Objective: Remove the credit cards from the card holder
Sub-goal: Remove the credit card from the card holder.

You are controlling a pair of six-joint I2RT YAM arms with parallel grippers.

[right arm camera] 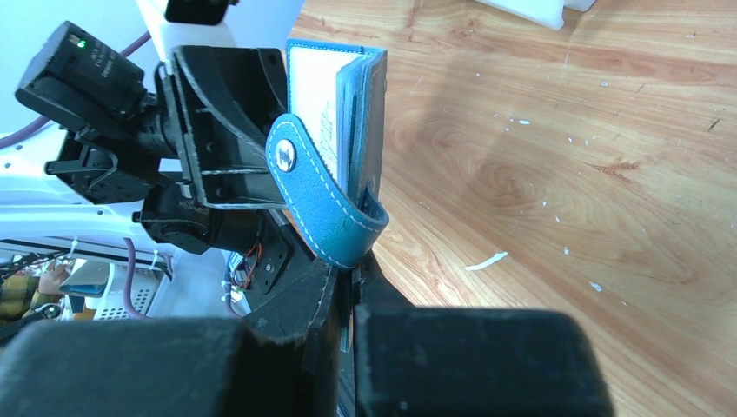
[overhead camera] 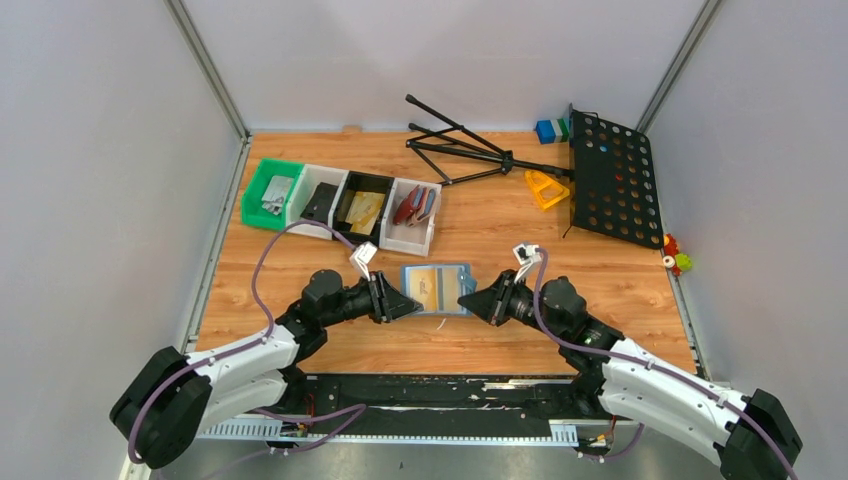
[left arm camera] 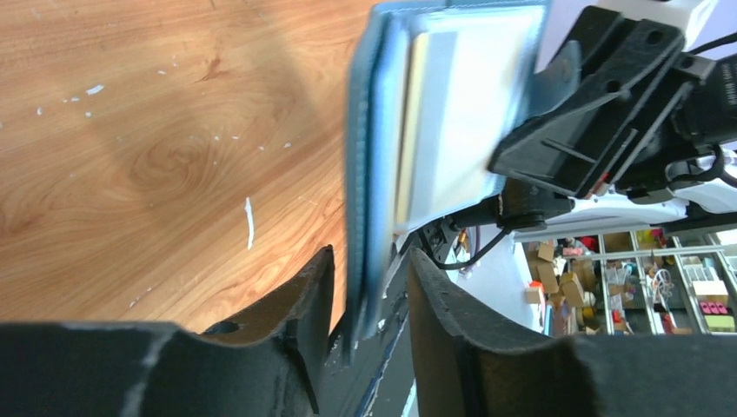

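Your left gripper (left arm camera: 369, 269) has its jaws roughly half closed, one on each side of the near edge of the card holder (overhead camera: 466, 288). Thin slivers of gap show beside both fingers (left arm camera: 300, 317), so you cannot tell whether they pinch it. The holder stands open on edge straight ahead of those fingertips, hung between your two grippers, with the credit cards (overhead camera: 424, 288) tucked in its pockets. Your right gripper (right arm camera: 352, 282) is fully closed, clamping the holder's opposite edge where the snap strap (right arm camera: 317, 208) curls down.
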